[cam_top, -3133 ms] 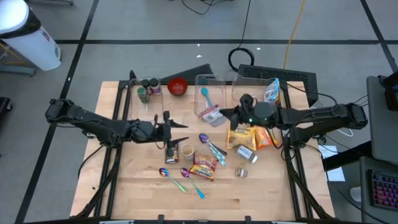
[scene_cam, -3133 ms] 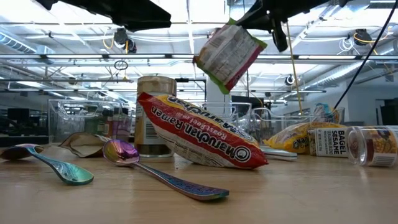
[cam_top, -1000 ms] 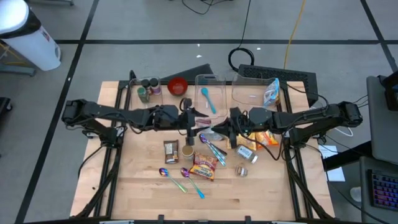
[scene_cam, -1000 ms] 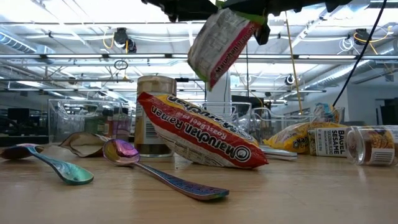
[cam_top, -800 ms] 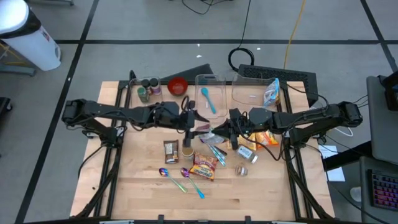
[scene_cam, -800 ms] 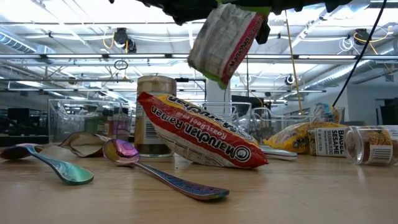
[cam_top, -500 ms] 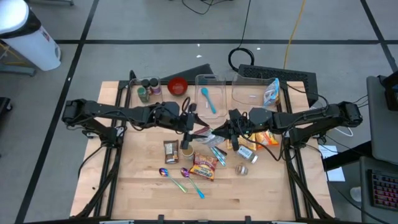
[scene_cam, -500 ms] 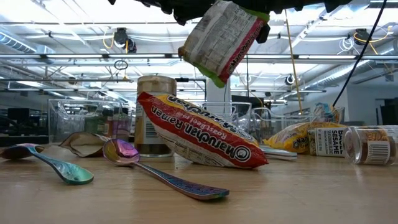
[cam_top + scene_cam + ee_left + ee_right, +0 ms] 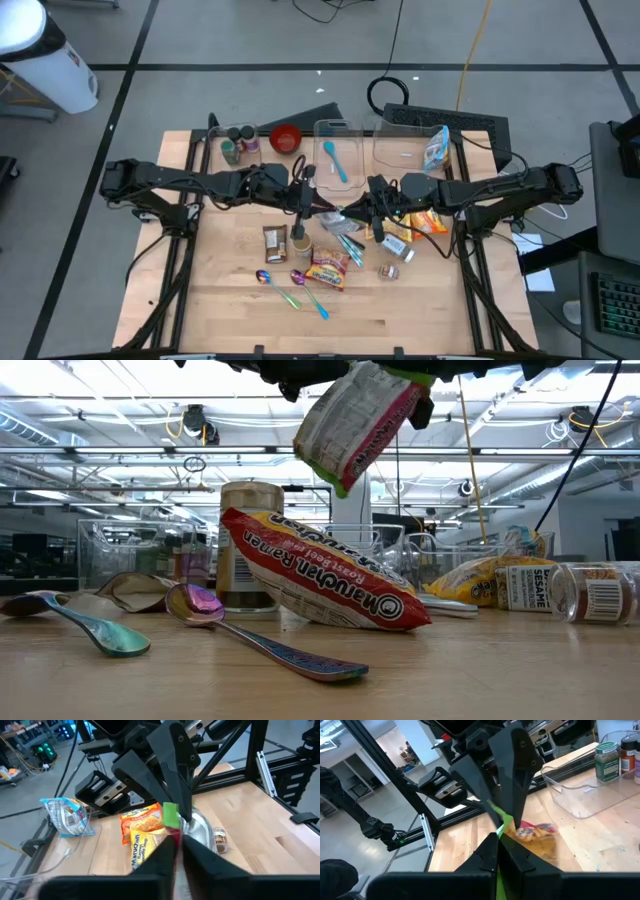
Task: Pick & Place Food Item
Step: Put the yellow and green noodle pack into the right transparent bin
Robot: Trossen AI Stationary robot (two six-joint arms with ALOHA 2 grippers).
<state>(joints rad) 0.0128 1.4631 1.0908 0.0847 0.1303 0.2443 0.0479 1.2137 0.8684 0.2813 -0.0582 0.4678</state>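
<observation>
**Both hands on one packet, mid-air**

We saw the left hand (image 9: 312, 206) and right hand (image 9: 352, 212) both pinching the green-edged packet (image 9: 352, 422), held above the Maruchan ramen pack (image 9: 318, 584) lying on the tabletop (image 9: 220, 290).

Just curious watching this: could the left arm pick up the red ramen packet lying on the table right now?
Probably not yet. The left gripper and right gripper both pinch the packet held in the air, so its jaws are occupied, though the red ramen packet lies unobstructed nearby.
</observation>
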